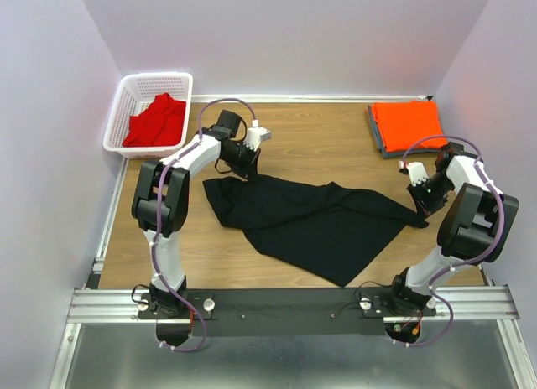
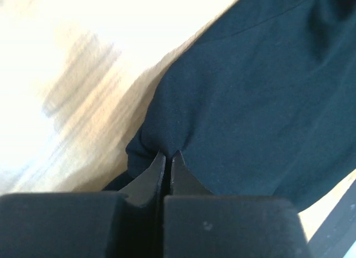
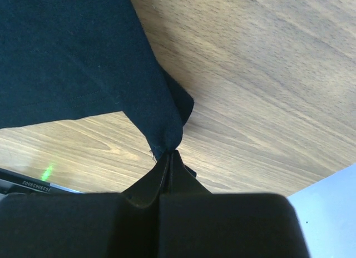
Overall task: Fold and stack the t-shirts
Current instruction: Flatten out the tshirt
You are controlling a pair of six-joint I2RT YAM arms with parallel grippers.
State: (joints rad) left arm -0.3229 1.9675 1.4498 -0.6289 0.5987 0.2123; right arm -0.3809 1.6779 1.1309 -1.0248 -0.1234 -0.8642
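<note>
Left pincer [image 2: 168, 157] and right pincer [image 3: 169, 155] pressed together, each pinching black t-shirt [image 1: 319, 221] edge.

The top view looked steeply down from above and behind the left arm [image 1: 172, 196] and right arm [image 1: 470, 221], far enough off to take in the whole table [image 1: 319, 146] and the black shirt [image 1: 319, 225] between them. The left wrist view sat just behind its own jaws, very near the cloth, facing along them onto the shirt's edge; its washed-out upper left was probably table. The right wrist view looked likewise past its jaws, close down on a shirt corner and wood grain. All three shared the shirt, and each wrist view showed a different end.
</note>
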